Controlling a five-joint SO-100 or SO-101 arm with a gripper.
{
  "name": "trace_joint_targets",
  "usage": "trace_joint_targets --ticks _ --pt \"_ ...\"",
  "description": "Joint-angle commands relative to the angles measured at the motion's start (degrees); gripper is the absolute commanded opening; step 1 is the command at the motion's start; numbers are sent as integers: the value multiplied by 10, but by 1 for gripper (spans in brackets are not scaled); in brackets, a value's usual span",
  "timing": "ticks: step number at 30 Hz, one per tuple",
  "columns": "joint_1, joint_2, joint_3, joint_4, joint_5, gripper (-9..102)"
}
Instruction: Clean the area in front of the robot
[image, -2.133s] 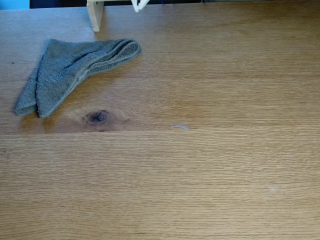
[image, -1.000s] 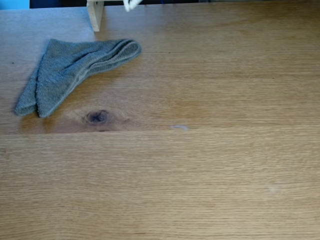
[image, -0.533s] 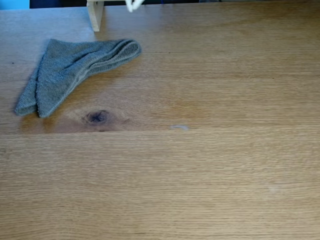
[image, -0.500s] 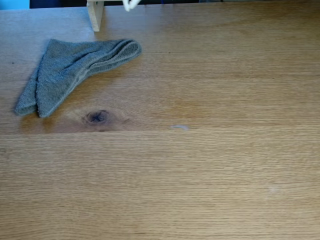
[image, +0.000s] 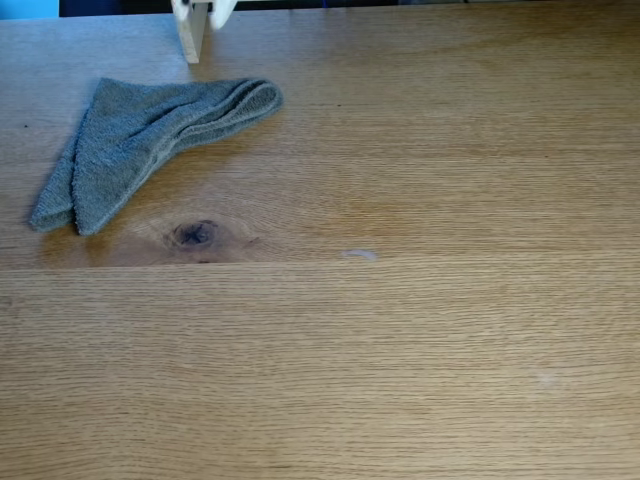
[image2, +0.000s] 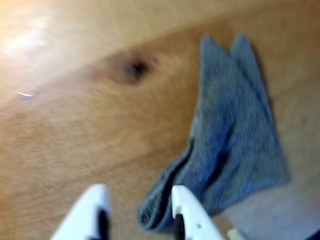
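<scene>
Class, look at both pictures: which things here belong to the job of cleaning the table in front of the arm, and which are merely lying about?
Belongs to the job:
- broad oak-grain wooden tabletop
- folded grey terry cloth, lying on the tabletop
- white pointed two-finger gripper, open, above the cloth's folded end

Just lying about:
- pale wooden post, at the far edge
- small pale mark on the wood

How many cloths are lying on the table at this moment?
1. A folded grey cloth lies at the far left of the wooden table in the fixed view, beyond the dark knot. In the wrist view it is just ahead of the open hand.
</scene>
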Motion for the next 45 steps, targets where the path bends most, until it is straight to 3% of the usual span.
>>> trace_joint_targets --ticks 1,11,25,34,45 --pt "54 -89 -74 -1 11 28" --pt "142 -297 -82 -104 4 44" --pt "209 -497 -82 -380 -24 40" --pt "200 -545 -82 -416 -37 24" --pt "199 -538 -82 -389 -62 3"
